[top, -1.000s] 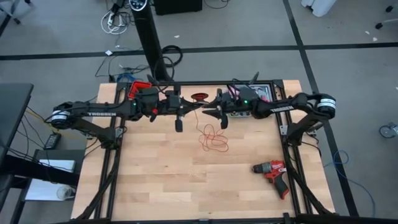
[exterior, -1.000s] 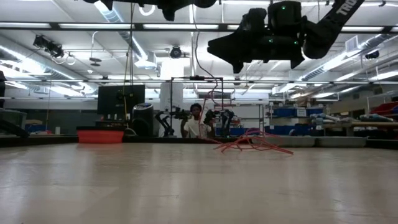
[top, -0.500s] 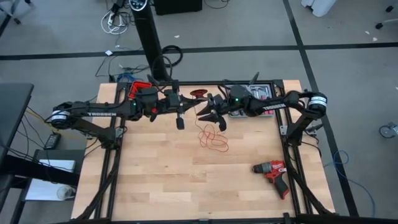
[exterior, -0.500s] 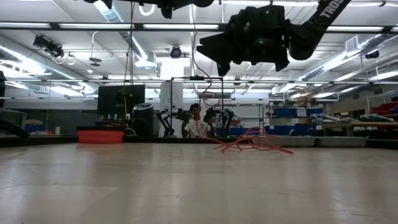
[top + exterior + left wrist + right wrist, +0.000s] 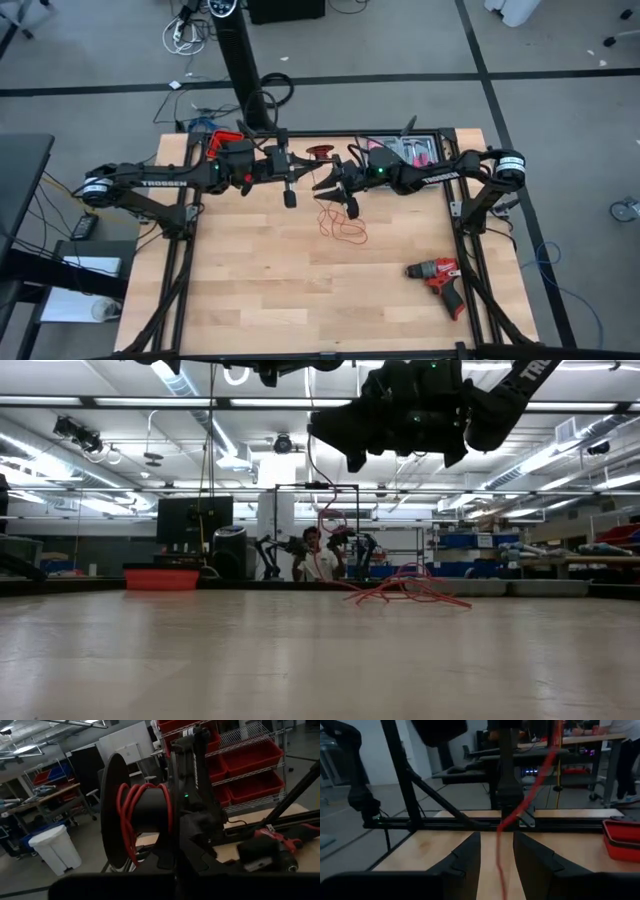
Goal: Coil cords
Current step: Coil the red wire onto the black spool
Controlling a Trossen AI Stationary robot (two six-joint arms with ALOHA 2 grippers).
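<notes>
Cords [image 5: 343, 222] mid-wind, both arms raised near the tabletop's far edge.

Loose red loops lie on the tabletop's [image 5: 260, 290] centre-right, toward the far edge; one strand rises from them to a black spool [image 5: 131, 815] already carrying a few red turns. Left gripper [image 5: 288, 186] is clenched, seemingly holding that spool. Right gripper [image 5: 345, 190] hangs with jaws parted, strand running between its fingers [image 5: 465, 860], not pinched. Strand's long axis runs near vertical, heap to spool. Likely next: guide the slack on evenly. Drill [image 5: 438, 277] sits near the right edge.
</notes>
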